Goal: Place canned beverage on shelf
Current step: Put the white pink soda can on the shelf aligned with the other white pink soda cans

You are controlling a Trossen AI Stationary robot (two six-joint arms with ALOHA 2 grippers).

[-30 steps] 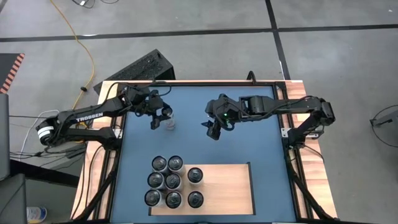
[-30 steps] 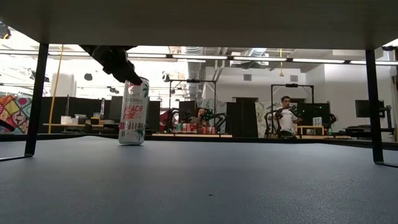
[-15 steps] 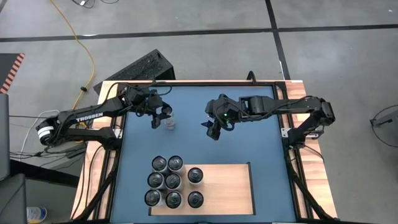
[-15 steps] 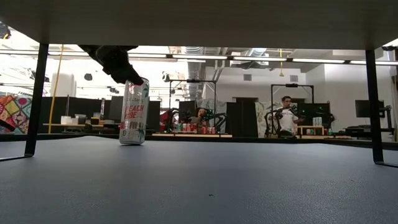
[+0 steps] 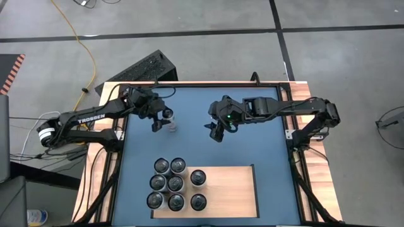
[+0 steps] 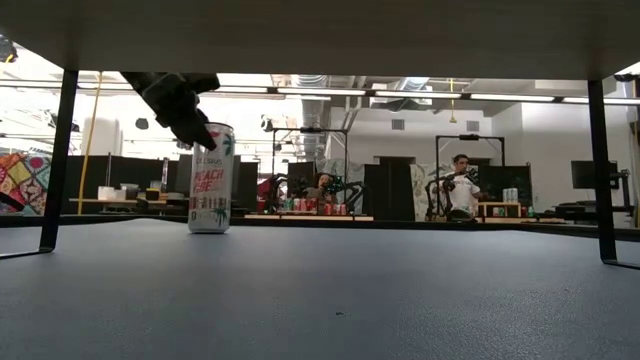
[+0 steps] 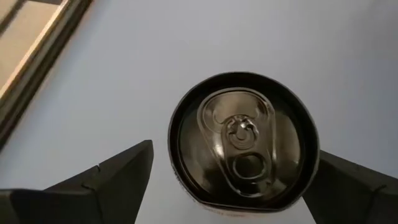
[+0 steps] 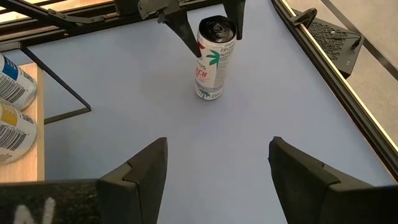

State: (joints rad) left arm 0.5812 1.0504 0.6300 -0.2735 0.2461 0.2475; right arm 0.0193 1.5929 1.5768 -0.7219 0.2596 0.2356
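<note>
A white canned beverage (image 5: 171,127) with a pink and green label stands upright on the blue table surface at the far left; the low view shows the can (image 6: 210,180) on its base. My left gripper (image 5: 161,121) is open, slanting down, with a finger on each side of the can's top (image 7: 242,143). My right gripper (image 5: 216,133) hangs open above the middle of the table, nothing between its fingers (image 8: 217,168). The shelf (image 5: 230,189), a pale wood panel at the near edge, carries several dark-topped cans (image 5: 173,184) on its left part. My left gripper stands with its fingers (image 8: 186,34) on either side of the can's rim (image 8: 216,28), coming from the table's left and slanting down. One finger (image 7: 348,180) lies close against the rim; whether it touches, I cannot tell. The can stands by itself on the table.
Black frame rails (image 5: 287,126) and wooden side strips (image 5: 101,170) run along the table's edges. The shelf's right part (image 5: 233,192) is bare wood. Open blue surface (image 5: 208,154) lies between the standing can and the shelf.
My left gripper has opened around the can's top while staying in place. The can, which leaned slightly under the fingers, now stands straight on the table. My right gripper has kept still.
</note>
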